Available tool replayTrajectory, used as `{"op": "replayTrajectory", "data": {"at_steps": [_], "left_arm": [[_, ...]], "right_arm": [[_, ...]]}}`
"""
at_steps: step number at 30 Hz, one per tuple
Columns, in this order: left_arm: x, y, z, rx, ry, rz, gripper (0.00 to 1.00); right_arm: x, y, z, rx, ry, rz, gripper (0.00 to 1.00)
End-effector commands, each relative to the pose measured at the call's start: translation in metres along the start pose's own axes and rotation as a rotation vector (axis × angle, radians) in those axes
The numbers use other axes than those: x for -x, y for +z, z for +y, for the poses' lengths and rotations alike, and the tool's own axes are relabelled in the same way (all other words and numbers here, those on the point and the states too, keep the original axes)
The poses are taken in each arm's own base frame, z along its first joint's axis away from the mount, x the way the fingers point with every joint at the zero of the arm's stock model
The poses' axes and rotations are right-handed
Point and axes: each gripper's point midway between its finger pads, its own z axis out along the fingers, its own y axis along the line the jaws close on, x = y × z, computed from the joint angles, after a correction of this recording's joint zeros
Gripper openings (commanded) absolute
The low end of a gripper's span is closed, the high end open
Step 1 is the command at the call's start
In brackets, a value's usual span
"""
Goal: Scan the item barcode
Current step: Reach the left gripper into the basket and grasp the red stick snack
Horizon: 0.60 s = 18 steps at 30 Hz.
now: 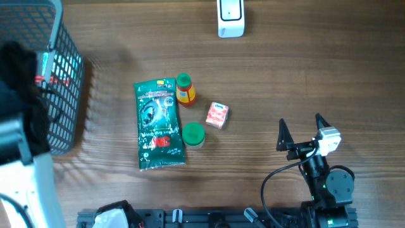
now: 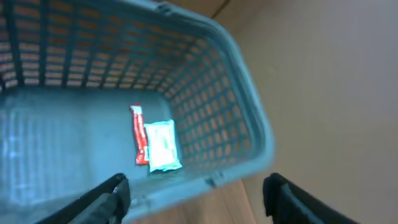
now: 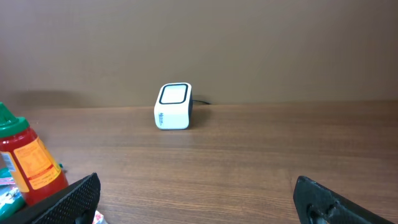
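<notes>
My left gripper (image 2: 196, 188) hung spread and empty over the basket (image 2: 249, 118) at the table's left edge; reaching down into it for a packet seemed wisest.

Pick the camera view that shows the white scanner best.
Right wrist: the scanner sits whole and centred, top window and side visible. Overhead catches it from above, cut by the top edge. Left wrist looks into the basket; no scanner.

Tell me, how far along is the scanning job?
Seemingly not done: red packet and pale packet still lie in the basket. In hand: nothing; left tool, over the basket, and right tool are open. Left: green bag, orange bottle, red box, green-lidded jar, apart from the scanner.
</notes>
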Motion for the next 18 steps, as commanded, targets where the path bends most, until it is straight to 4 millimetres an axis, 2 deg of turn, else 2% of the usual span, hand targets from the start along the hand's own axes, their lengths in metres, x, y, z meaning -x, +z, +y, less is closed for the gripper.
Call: {"op": "replayTrajectory", "data": {"at_steps": [1,6,7,9,11,15,18], "left_arm": [[-0.010,0.053,0.011,0.023,-0.053,0.165,0.75],[-0.030,0.126,0.051,0.170,-0.097,0.287,0.76],[-0.038,0.138,0.058,0.196,-0.099,0.315,0.81],[-0.056,0.160,0.066,0.220,-0.102,0.379,1.00],[-0.075,0.180,0.071,0.233,-0.105,0.435,1.00],[-0.124,0.227,0.083,0.237,-0.118,0.583,1.00],[-0.148,0.249,0.084,0.191,-0.098,0.657,1.00]], "right_arm": [[0.002,0.000,0.002,0.012,-0.015,-0.010,1.00],[0.002,0.000,0.002,0.012,-0.015,-0.010,1.00],[0.002,0.000,0.002,0.012,-0.015,-0.010,1.00],[0.002,0.000,0.002,0.012,-0.015,-0.010,1.00],[0.002,0.000,0.002,0.012,-0.015,-0.010,1.00],[0.002,0.000,0.002,0.012,-0.015,-0.010,1.00],[0.002,0.000,0.002,0.012,-0.015,-0.010,1.00]]}}
